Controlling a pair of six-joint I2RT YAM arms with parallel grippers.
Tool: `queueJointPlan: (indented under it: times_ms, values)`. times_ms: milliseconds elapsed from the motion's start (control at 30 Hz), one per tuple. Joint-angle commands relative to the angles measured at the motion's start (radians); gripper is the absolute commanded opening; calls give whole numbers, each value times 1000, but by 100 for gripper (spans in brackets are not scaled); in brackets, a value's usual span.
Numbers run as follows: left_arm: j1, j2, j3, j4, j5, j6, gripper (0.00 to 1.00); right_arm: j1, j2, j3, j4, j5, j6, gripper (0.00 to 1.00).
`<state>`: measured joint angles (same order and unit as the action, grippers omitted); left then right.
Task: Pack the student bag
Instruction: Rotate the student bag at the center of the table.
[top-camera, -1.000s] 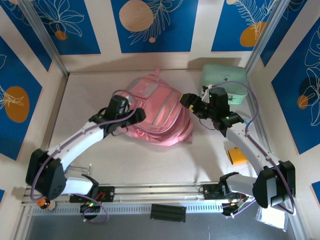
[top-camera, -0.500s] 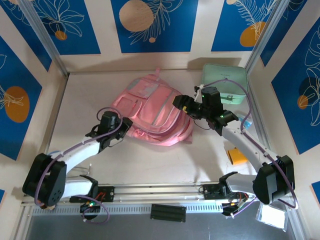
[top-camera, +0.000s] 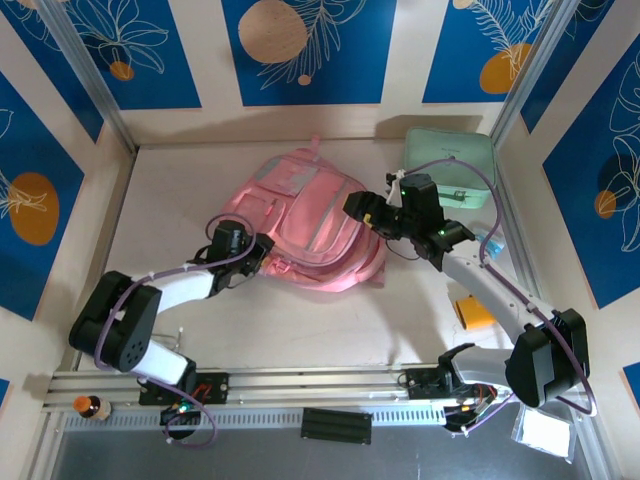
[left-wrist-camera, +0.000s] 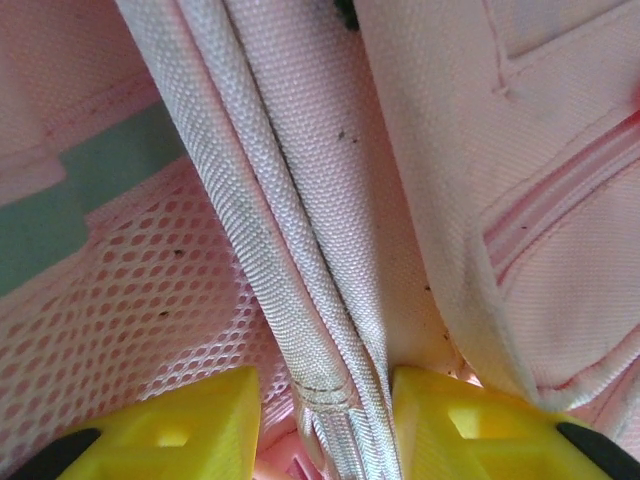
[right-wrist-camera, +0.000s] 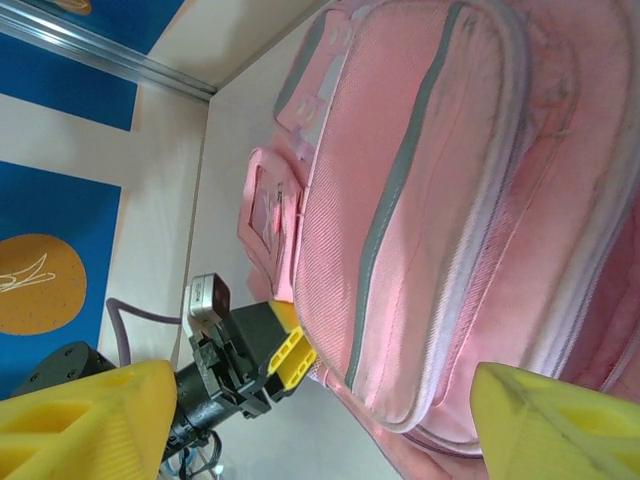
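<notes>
The student bag, a soft pink backpack with grey strips, lies flat in the middle of the table. My left gripper is low at the bag's near left edge, open. In the left wrist view a pink webbing strap runs between the yellow fingers; it touches the right one and stands clear of the left one. My right gripper hovers over the bag's right side, jaws wide open and empty. The right wrist view looks across the bag to the left gripper at its edge.
A mint green hard case stands at the back right, just behind the right arm. An orange object lies by the right wall near the front. Bare table stretches left of the bag.
The left gripper came down off the bag's top, drew back to the near left, then closed in on the bag's edge around the strap. The right gripper shifted left over the bag.
</notes>
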<state>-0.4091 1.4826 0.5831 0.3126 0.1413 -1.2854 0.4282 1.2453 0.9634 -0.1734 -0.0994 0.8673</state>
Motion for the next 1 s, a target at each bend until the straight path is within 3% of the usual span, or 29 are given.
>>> queueJointPlan:
  times_ms: [0,167,467,667,967]
  values:
    - [12,13,25,123,19,5,39,29,17,32,-20,5,-24,77]
    - [11,15,32,122,18,14,31,95,55,37,-45,15,-36,76]
    - [12,-1,49,111,45,31,0,177,184,37,-116,76,26,74]
    - [-2,-25,65,122,86,-10,0,125,333,165,-117,106,-55,74]
    - [-89,-94,77,51,38,-7,0,27,601,480,-102,8,-232,72]
